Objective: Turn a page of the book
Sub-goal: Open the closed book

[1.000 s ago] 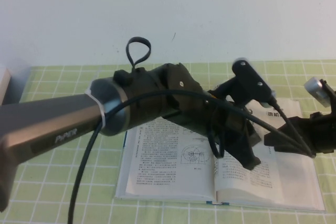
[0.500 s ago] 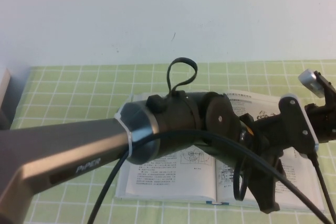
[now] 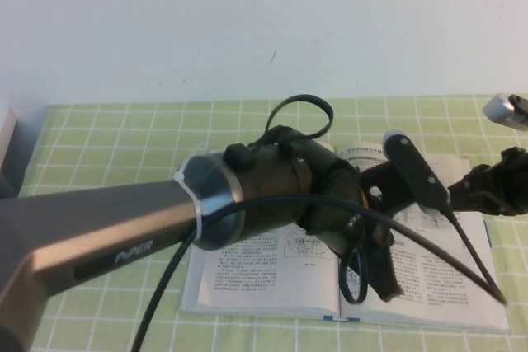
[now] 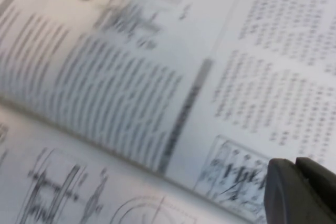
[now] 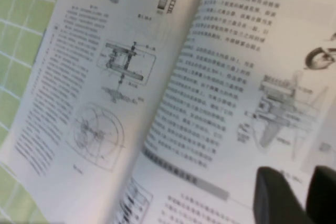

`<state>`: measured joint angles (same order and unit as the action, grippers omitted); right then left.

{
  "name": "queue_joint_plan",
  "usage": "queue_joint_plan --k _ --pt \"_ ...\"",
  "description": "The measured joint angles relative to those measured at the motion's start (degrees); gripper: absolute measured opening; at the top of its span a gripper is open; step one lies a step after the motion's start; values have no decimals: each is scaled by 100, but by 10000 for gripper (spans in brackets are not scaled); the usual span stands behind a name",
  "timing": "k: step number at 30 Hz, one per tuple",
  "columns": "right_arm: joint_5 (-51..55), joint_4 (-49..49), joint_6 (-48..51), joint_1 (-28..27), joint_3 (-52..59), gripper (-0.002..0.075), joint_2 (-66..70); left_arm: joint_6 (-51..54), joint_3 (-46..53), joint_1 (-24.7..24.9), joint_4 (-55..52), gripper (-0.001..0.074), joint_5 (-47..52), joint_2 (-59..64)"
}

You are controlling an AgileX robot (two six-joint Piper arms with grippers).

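— Green-checked cloth covers the tabletop. What lies on it?

— One thing: the book, lying open near the robot's edge, with text and machine drawings on both sides.

— And the arms?

— The left arm reaches in from the left and crosses most of the book. The left gripper hangs just above the gutter, close over the paper. Its jaws are closed.

— The right one?

— The right gripper sits at the book's right side, low over the right-hand leaf. Its wrist view shows print just below it, and its jaws are partly open, with no paper caught.

— So has the page turned?

— Yes, as far as I can see. It looks flat on the right-hand stack. I judge the task all but done: the page has been carried across to the right, and only drawing the arms back is left to do.
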<state>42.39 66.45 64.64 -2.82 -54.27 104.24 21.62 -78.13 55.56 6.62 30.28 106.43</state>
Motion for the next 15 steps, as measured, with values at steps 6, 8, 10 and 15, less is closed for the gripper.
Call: queue_joint_plan --k 6,8,10,15 --pt "-131 -1719 -1081 0 0 48 -538 -418 0 -764 604 -4 0 0" --pt "-213 -2240 -1519 0 0 40 -565 -447 0 -1083 771 -4 0 0" --pt "-303 -2691 -1901 0 0 37 -565 -447 0 -1359 909 -4 -24 38" --pt "-396 -2980 -2113 0 0 142 -472 -242 -25 -1752 1492 -4 -38 393"
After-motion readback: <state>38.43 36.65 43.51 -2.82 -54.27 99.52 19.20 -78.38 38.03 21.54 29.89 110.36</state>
